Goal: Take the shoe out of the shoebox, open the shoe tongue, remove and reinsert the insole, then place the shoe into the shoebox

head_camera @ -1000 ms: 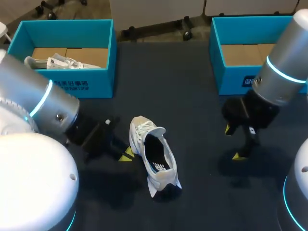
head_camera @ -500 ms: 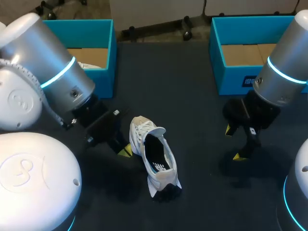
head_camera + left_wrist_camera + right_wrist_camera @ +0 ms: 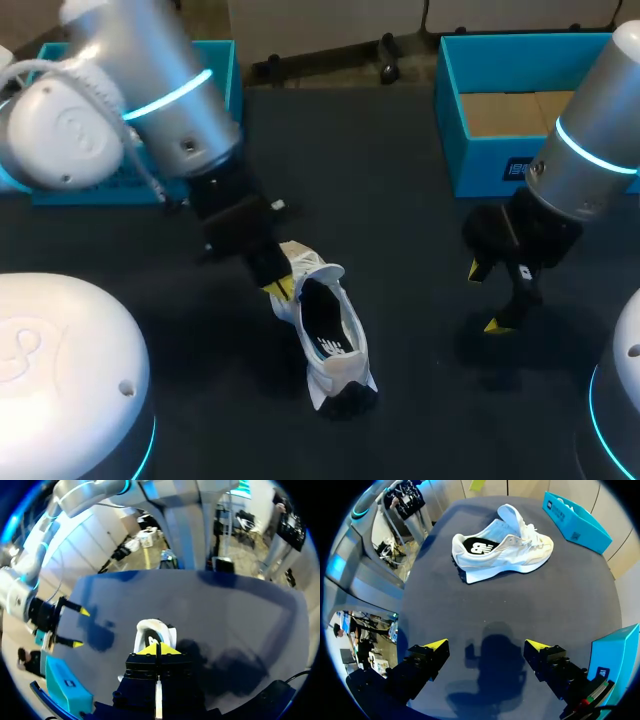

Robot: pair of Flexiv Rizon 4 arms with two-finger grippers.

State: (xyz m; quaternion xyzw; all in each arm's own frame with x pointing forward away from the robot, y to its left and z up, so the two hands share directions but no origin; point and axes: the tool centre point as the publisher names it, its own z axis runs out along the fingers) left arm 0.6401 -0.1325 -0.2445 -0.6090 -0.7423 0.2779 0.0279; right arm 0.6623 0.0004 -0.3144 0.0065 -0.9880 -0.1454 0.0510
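Start at your left: the left shoebox [image 3: 580, 527] stands at the far edge of the table [image 3: 400, 220], well apart from the work. Your left gripper [image 3: 157, 649] is in the air above the lace end of the shoe [image 3: 505, 547]. Its yellow tips are pressed together with nothing visible between them, and the shoe sits just ahead of them.

The shoe is out of the box and upright on its sole, between your two arms. The tongue [image 3: 509, 514] is lifted up and forward, and the dark insole [image 3: 320, 318] shows in the opening. My judgement is that the step in hand is finishing the tongue and getting at the insole.

Closed tips can push the tongue further forward, but they cannot pick anything up. Part them before you reach in, and slide one finger under the insole's edge near the heel, where the opening looks widest. The shoe is light and will likely skid or tip if you pull with one arm alone.

That is where your right gripper [image 3: 484, 296] comes in. It hangs well to the right of the shoe with its fingers spread wide and empty. Bring it over to pin the heel before you lift. Beyond it, the right shoebox [image 3: 500, 160] stands open.
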